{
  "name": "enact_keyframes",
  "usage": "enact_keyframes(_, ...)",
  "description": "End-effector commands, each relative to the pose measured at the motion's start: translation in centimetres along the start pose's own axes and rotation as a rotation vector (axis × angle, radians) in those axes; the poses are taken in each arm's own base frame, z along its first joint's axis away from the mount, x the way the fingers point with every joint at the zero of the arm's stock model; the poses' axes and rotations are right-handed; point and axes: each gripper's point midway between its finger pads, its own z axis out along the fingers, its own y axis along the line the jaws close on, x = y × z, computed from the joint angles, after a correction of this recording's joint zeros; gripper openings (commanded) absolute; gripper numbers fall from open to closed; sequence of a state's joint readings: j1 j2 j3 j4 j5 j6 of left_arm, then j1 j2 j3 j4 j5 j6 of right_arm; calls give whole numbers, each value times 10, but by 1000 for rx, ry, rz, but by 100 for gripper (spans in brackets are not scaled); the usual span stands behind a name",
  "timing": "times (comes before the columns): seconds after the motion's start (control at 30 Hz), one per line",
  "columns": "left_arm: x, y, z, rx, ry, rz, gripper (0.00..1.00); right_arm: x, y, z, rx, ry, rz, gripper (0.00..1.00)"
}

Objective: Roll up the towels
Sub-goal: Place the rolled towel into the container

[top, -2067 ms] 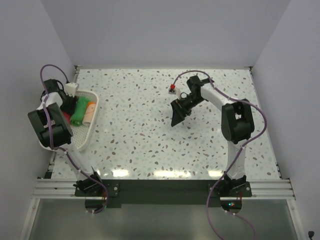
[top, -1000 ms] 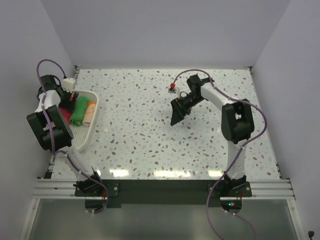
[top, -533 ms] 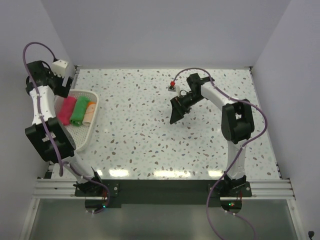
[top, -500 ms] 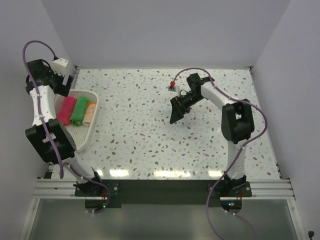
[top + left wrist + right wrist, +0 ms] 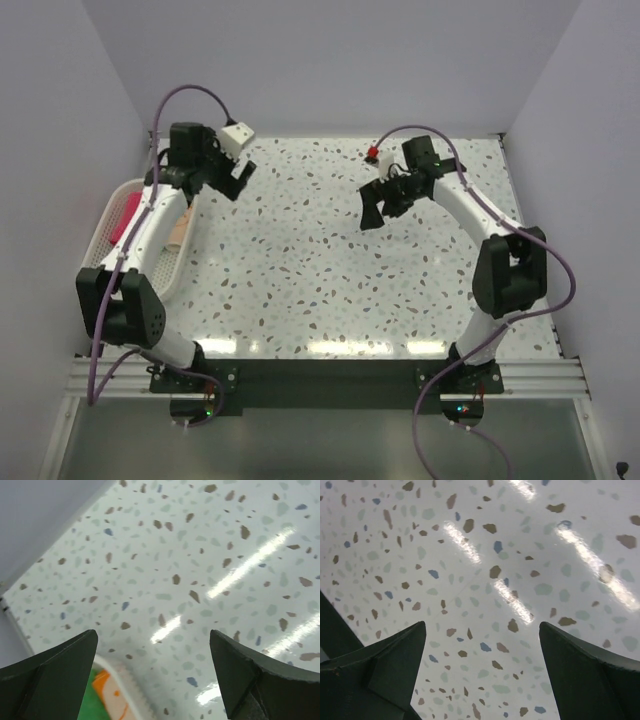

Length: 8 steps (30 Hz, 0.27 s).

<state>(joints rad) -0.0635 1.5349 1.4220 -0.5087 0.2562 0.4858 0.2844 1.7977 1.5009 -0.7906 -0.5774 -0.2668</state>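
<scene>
Now compare with half a second back: find the left jaws lifted off the basket [image 5: 98, 245] and carried out over the desk [image 5: 300, 260], past the basket's right rim. Note them spread to full width, wider than a second ago, holding nothing. Find the right jaws shifted toward the far edge, likewise wide apart and empty, with only speckled desk between the fingers [image 5: 370, 680].

Locate the towels in the basket, on the near side and to the left of the left jaws, well apart from the right jaws. From above, make out only a strip of the pink-red towel [image 5: 125, 212] and a sliver of the peach-orange towel [image 5: 181, 228]; green towel [image 5: 92, 707] hidden there under the left arm [image 5: 145, 235]. In the left wrist view, pick out green and peach-orange side by side just below the left finger [image 5: 45, 680], both cut off by the lower edge. Cannot tell how tightly rolled.

Around: purple cables [image 5: 190, 92] looping off both arms; grey walls [image 5: 320, 60] on three sides.
</scene>
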Motion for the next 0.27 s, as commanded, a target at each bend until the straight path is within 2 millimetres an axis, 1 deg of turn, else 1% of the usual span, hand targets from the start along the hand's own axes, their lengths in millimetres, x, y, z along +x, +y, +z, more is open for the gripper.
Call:
enact_keyframes(0.0, 7, -42, 21, 55, 1, -49, 100, -5, -32, -21, 200, -72, 21, 99)
enact_keyframes(0.03, 17, -54, 27, 78, 25, -67, 100, 0, -37, -22, 229, -63, 22, 99)
enact_keyframes(0.1, 24, -69, 35, 123, 34, -88, 100, 13, -37, -23, 241, -43, 18, 99)
enact_keyframes(0.17, 37, -78, 42, 146, 66, -117, 100, 24, -37, -23, 249, -31, 17, 99)
enact_keyframes(0.23, 42, -79, 44, 146, 77, -130, 100, 26, -37, -25, 259, -37, 12, 99)
